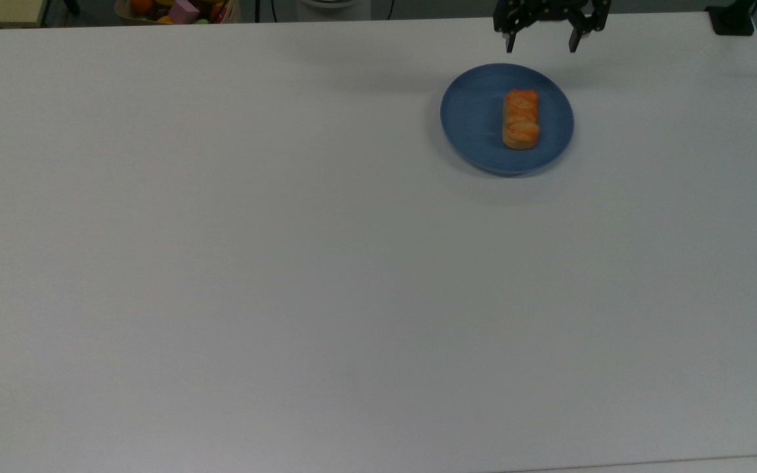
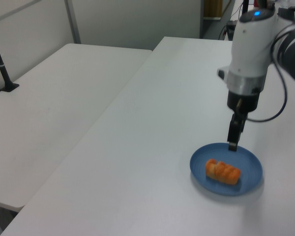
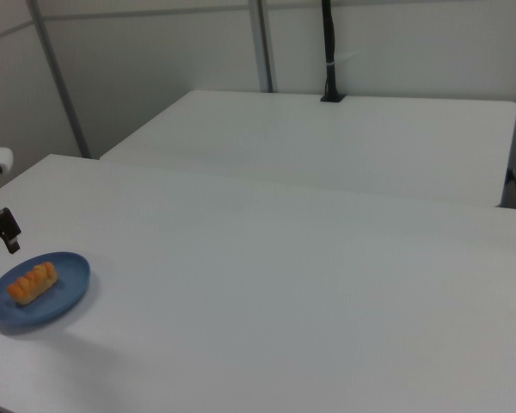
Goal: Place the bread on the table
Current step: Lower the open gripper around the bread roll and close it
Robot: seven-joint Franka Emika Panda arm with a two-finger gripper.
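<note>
The bread [image 1: 521, 118], a small golden-orange ridged roll, lies on a round blue plate [image 1: 470, 118] on the white table [image 1: 286, 263]. My gripper [image 1: 541, 45] hangs open just past the plate's far rim in the top view, its two black fingers spread wider than the bread, with nothing between them. In the left view the gripper [image 2: 232, 145] points down over the plate [image 2: 248, 160], just behind the bread [image 2: 222, 171] and above it. At the right view's left edge the gripper [image 3: 4, 234] hovers above the plate [image 3: 69, 277] and the bread [image 3: 32, 283].
A basket of colourful items [image 1: 178, 10] and a black clamp [image 1: 732, 20] sit at the table's far edge in the top view. A second white table [image 2: 49, 98] with a black post [image 2: 2, 64] adjoins it in the left view.
</note>
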